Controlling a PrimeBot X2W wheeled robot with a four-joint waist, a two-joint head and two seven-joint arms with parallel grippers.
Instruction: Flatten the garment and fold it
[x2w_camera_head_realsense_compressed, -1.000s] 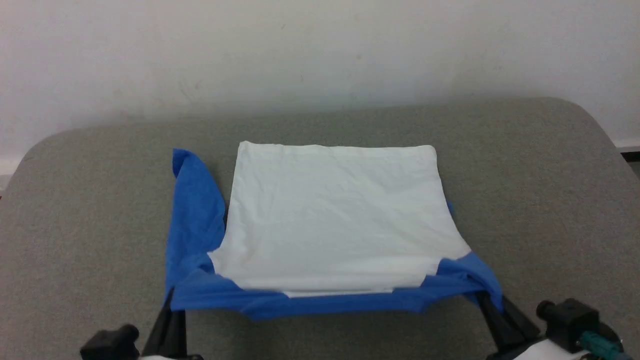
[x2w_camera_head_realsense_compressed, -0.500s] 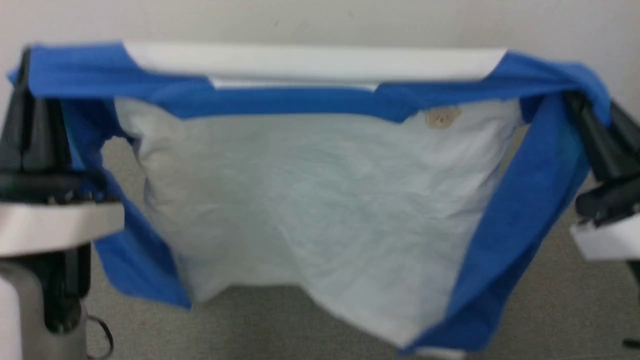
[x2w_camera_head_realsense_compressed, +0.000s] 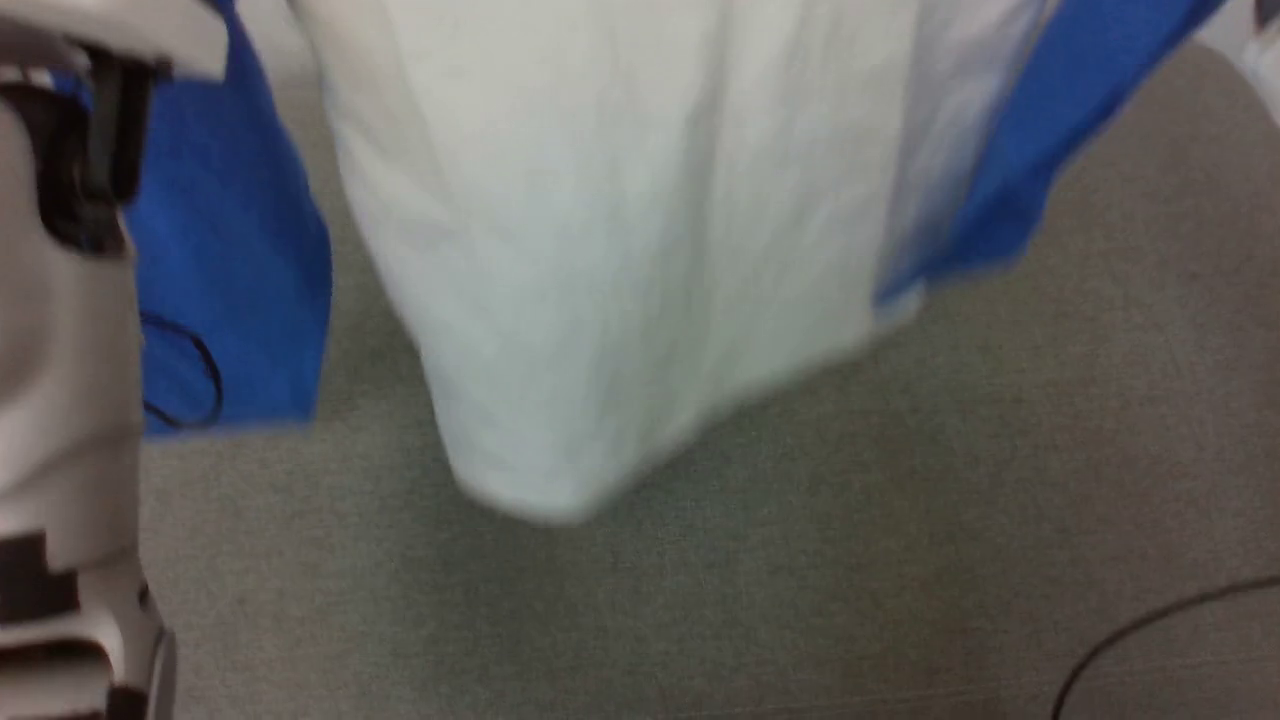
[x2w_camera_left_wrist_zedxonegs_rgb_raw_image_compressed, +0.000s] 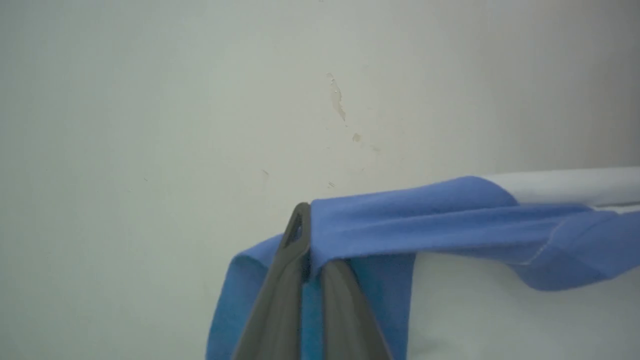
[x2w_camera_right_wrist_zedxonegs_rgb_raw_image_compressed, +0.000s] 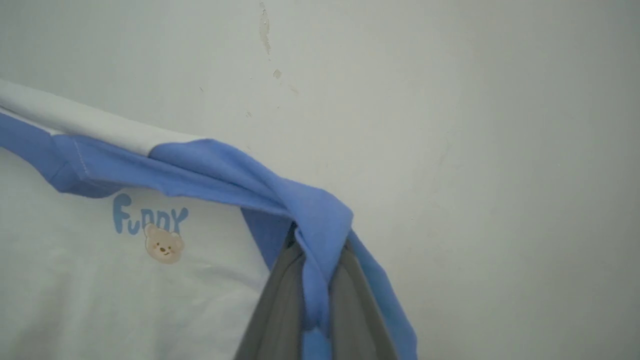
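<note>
**A:** Where are we in the job?

**B:** In the flattening step, we judge. We hold the garment (x2w_camera_head_realsense_compressed: 620, 250) up above the grey table (x2w_camera_head_realsense_compressed: 900, 560). It hangs through the upper middle of the head view, white body down the centre, blue sleeves at upper left and upper right. Its lowest edge is blurred, so we can't tell if it touches the table.

**A:** And our grip?

**B:** At the bottom centre of the left wrist view, our left gripper (x2w_camera_left_wrist_zedxonegs_rgb_raw_image_compressed: 312, 250) is closed on blue sleeve cloth. In the right wrist view, our right gripper (x2w_camera_right_wrist_zedxonegs_rgb_raw_image_compressed: 315, 245) is clamped on the other blue fold, with the bear emblem (x2w_camera_right_wrist_zedxonegs_rgb_raw_image_compressed: 163, 243) at lower left.

**A:** What next?

**B:** We'd lay it out: hem down first, top edge taut between both grips, then lower evenly so nothing bunches.

**A:** Room?

**B:** Bare table spreads across the lower half of the head view. The wall (x2w_camera_left_wrist_zedxonegs_rgb_raw_image_compressed: 150, 100) stands behind the garment in both wrist views; how near, we can't say. A dark cable (x2w_camera_head_realsense_compressed: 1150, 620) curves in at lower right, and our left forearm (x2w_camera_head_realsense_compressed: 60, 350) runs down the left edge.
</note>
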